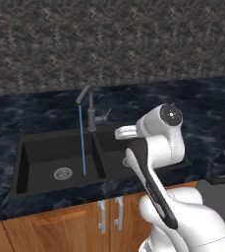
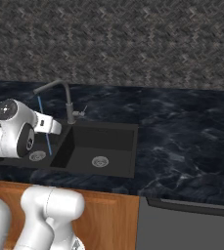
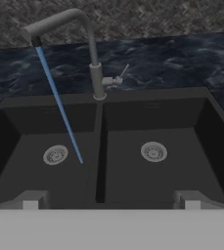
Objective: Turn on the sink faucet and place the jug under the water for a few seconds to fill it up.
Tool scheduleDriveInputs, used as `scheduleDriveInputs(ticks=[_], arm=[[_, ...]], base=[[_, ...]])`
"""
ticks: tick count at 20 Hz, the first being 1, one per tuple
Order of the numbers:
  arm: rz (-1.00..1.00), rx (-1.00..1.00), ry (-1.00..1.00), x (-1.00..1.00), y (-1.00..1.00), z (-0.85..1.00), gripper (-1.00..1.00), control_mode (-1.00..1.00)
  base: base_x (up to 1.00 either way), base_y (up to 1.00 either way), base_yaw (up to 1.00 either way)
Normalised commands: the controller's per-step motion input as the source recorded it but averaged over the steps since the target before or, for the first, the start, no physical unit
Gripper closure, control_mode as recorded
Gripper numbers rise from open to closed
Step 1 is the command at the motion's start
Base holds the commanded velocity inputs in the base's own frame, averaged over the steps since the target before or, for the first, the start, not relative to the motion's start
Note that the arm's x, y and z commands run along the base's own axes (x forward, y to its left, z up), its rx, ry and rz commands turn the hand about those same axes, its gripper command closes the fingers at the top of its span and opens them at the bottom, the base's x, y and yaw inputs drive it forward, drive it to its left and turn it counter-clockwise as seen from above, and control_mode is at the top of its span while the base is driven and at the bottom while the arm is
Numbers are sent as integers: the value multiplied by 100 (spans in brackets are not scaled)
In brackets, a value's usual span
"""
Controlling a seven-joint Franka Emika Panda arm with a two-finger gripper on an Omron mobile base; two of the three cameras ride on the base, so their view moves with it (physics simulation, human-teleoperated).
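A: Report the fixtures, largest first.
B: The black marble counter (image 1: 202,118) carries the sink (image 3: 100,146), a black double basin with one silver drain (image 3: 153,152) per side. The sink faucet (image 3: 96,73) stands upright at the rear of the divider, spout angled over the left basin, side lever (image 3: 118,78) raised.
A: Flow status?
B: The water (image 3: 59,105) runs as a thin blue stream from the spout to the left basin floor, landing beside that basin's drain.
A: Gripper condition?
B: The gripper (image 3: 108,202) hangs in front of the sink, facing it, jaws spread fully wide, holding nothing.
A: Jug location?
B: Cannot tell.
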Motion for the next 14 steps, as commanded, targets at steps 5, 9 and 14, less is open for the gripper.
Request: scheduleDriveInputs(ticks=[5,9,14], arm=[[0,2,-2,-2,-19,0,-100,-100],[0,0,0,0,0,0,-100,-100],[0,0,0,0,0,0,-100,-100]], base=[[0,0,0],[0,0,0],[0,0,0]])
